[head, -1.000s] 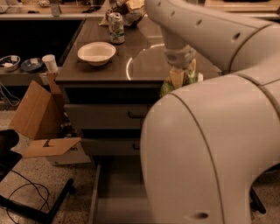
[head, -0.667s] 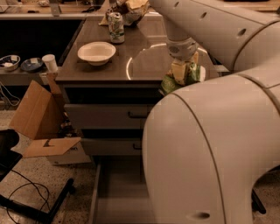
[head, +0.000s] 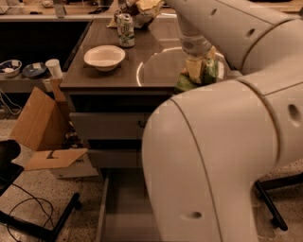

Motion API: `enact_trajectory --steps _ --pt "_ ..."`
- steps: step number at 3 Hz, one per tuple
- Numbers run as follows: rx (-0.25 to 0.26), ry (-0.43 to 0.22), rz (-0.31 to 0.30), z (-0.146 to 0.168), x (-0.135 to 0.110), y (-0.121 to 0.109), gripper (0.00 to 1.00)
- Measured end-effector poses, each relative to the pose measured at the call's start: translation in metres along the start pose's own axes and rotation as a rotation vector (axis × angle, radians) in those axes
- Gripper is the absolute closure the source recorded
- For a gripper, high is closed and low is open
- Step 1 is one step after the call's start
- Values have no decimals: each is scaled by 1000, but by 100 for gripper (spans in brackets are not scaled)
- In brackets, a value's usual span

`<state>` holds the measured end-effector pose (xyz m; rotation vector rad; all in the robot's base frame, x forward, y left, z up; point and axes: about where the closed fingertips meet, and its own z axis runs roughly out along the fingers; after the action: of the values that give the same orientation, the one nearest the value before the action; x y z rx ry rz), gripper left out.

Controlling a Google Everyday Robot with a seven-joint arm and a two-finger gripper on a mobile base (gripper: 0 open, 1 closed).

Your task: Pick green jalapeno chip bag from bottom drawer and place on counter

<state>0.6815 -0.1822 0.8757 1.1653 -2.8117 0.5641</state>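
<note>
My gripper (head: 198, 70) hangs from the arm that comes in from the top right. It is shut on the green jalapeno chip bag (head: 211, 71), a light-green glossy bag held at the front right part of the counter (head: 156, 66), just above its surface. The bag's lower corner (head: 183, 85) reaches the counter's front edge. The bottom drawer (head: 120, 208) is pulled open below, and the grey floor that shows is bare. My large white arm body hides its right part.
A white bowl (head: 104, 56), a green-and-white soda can (head: 126, 29) and a tan wrinkled bag (head: 144, 7) stand on the counter's left and back. Two grey drawer fronts (head: 102, 125) are shut. An open cardboard box (head: 40, 124) and a black stand (head: 42, 226) are on the floor at left.
The gripper with the green bag has moved a little up and farther in over the counter. Nothing else has moved.
</note>
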Motion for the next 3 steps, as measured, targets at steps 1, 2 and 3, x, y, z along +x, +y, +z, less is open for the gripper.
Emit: enact_trajectory --steps 1,2,3 --pt "79 59 27 -13 2 -38 100" --pt "188 4 154 -48 19 -91 100" --pt "248 -55 232 -73 31 -113 100"
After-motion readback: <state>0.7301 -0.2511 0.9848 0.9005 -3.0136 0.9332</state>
